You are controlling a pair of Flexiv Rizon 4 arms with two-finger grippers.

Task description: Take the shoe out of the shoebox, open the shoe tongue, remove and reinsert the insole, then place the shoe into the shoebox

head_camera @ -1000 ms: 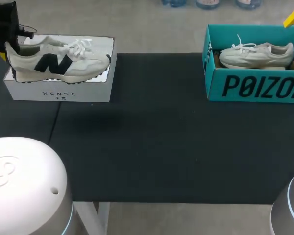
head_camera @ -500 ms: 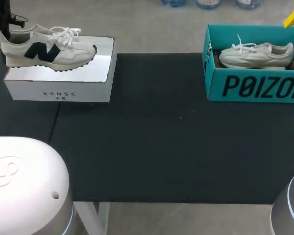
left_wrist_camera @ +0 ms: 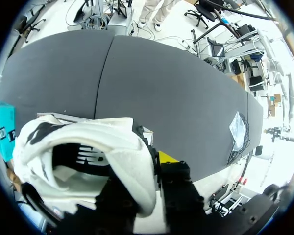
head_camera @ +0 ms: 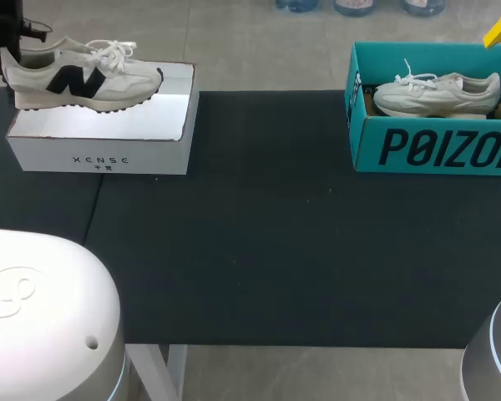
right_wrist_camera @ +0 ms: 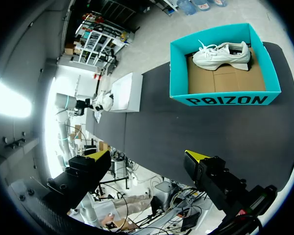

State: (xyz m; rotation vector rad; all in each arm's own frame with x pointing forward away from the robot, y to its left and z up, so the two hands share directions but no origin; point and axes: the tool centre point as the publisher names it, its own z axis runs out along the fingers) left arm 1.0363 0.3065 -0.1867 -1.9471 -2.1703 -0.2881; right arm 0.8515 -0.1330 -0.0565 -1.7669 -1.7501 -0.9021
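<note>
A white shoe with a black logo [head_camera: 82, 77] hangs just above the white shoebox [head_camera: 100, 138] at the table's far left. My left gripper [head_camera: 3, 48] is shut on its heel. In the left wrist view the shoe [left_wrist_camera: 95, 142] fills the space ahead of the left gripper [left_wrist_camera: 148, 169], and only one yellow fingertip [left_wrist_camera: 166, 157] shows past the heel. My right gripper [right_wrist_camera: 146, 156] stands open, high above the far right of the table, with nothing between its fingers. One of its fingertips [head_camera: 499, 32] shows at the head view's right edge.
A teal shoebox [head_camera: 434, 146] at the far right holds a second, all-white shoe [head_camera: 438, 92]; the right wrist view shows this teal shoebox [right_wrist_camera: 225, 100] from above. The black table mat [head_camera: 259, 234] spans the space between the two boxes.
My left gripper has lifted the shoe by its heel above the white shoebox and carried it up and to the left. The right arm has not moved.
</note>
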